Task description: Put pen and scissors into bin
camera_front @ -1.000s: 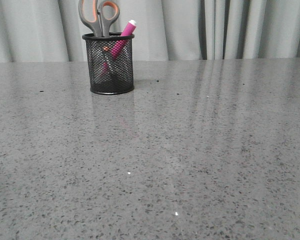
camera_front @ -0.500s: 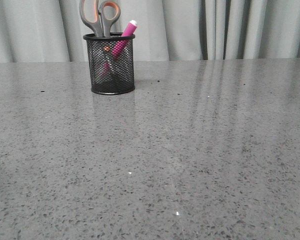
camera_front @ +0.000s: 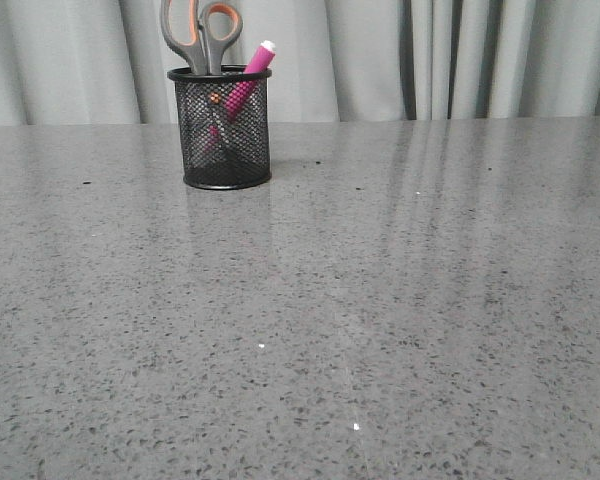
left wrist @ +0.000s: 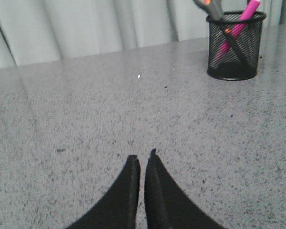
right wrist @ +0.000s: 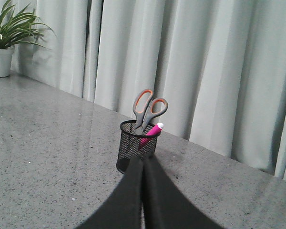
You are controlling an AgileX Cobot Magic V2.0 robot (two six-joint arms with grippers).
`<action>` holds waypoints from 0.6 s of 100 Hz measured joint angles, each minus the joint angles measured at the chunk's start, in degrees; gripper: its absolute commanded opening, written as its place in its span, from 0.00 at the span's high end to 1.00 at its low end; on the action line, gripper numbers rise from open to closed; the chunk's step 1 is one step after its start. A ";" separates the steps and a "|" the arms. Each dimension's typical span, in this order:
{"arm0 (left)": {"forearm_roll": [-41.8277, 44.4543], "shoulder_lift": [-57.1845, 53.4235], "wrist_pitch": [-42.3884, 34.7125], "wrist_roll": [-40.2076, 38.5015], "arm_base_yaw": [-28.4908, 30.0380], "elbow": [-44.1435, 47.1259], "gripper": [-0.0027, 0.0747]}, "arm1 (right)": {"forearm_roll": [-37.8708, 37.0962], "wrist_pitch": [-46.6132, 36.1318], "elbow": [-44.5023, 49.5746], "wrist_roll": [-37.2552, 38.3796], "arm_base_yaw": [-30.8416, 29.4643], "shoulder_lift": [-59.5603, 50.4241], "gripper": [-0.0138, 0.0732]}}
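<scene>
The black mesh bin (camera_front: 226, 128) stands on the grey table left of centre. The scissors (camera_front: 198, 32) stand in it, handles up. The magenta pen (camera_front: 245, 82) leans in it, white tip up to the right. All three also show in the left wrist view: the bin (left wrist: 234, 46), the scissors (left wrist: 213, 6), the pen (left wrist: 241, 19). The right wrist view shows the bin (right wrist: 133, 145), the scissors (right wrist: 147, 109) and the pen (right wrist: 151, 131). My left gripper (left wrist: 143, 156) is shut and empty, low over the table, far from the bin. My right gripper (right wrist: 143, 160) is shut and empty, its tips in front of the bin's lower part. Neither arm shows in the front view.
Grey curtains (camera_front: 380, 55) hang behind the table's far edge. A potted plant (right wrist: 5, 45) in a white pot stands on the table, seen only in the right wrist view. The speckled grey table (camera_front: 380, 300) stretches wide in front of the bin.
The bin with scissors and pen sits very slightly further right and lower in the front view than one second ago. My left gripper has moved down and a little sideways, and has turned.
</scene>
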 measured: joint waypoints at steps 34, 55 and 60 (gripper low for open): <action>-0.63 0.00 3.17 -6.79 4.85 2.12 0.97 | 0.00 0.00 0.00 0.00 0.00 0.00 0.92; -0.53 0.00 3.17 -6.88 6.17 2.12 0.97 | 0.00 0.00 0.00 0.00 0.00 0.00 0.92; -0.53 0.00 3.17 -6.88 6.24 2.12 0.97 | 0.00 0.00 0.00 0.00 0.00 0.00 0.92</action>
